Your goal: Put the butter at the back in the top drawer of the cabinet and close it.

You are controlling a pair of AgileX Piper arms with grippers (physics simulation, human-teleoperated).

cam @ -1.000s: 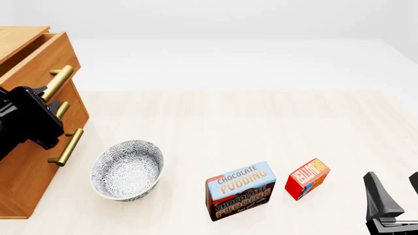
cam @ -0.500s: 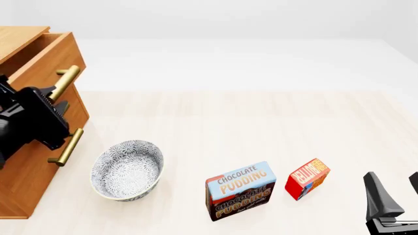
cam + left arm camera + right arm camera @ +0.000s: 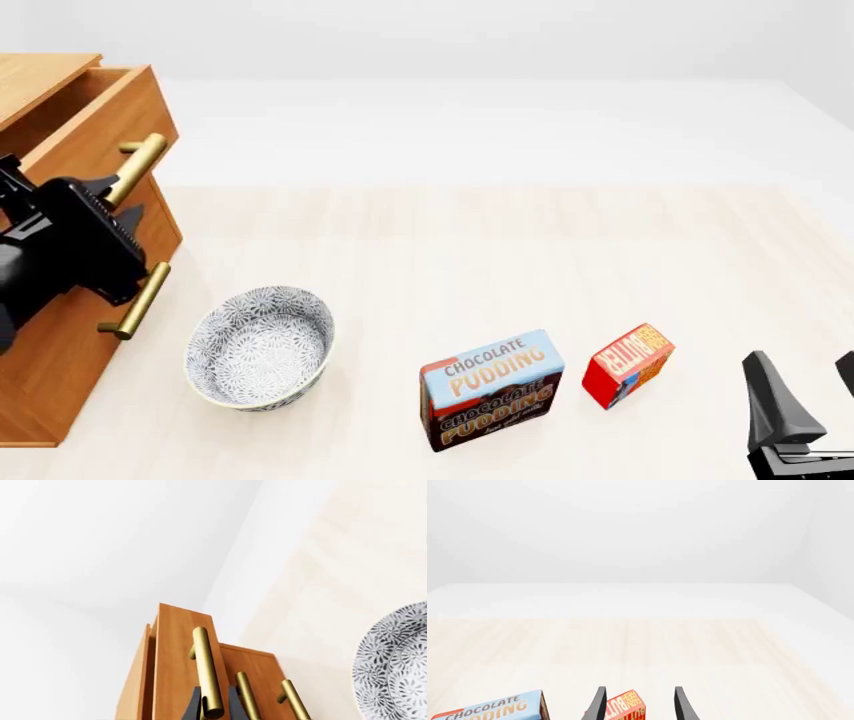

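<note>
Left hand at the cabinet, fingers pinching the brass bar handle of the top drawer, one dark fingertip on each side of the bar in the left wrist view. Top drawer pulled out a little beyond the two fronts below it. Three brass handles in all, one per drawer.

Right hand low at the near right corner of the worktop, fingers spread apart and holding nothing. In the right wrist view, the butter just ahead, seen between the two dark fingers, not touched by them.

One butter box: small, red, rectangular, yellow-orange lettering across the top face, a blue-and-white patch on the near end. Lettering turned away and too small to read with certainty. Lying on the worktop near the front right, well apart from the cabinet, just beside the pudding box on its right.

One pudding box, larger, blue above and brown below, printed "CHOCOLATE PUDDING" on both parts.

One bowl, white with a dark grey floral pattern, between the pudding box and the cabinet.
</note>
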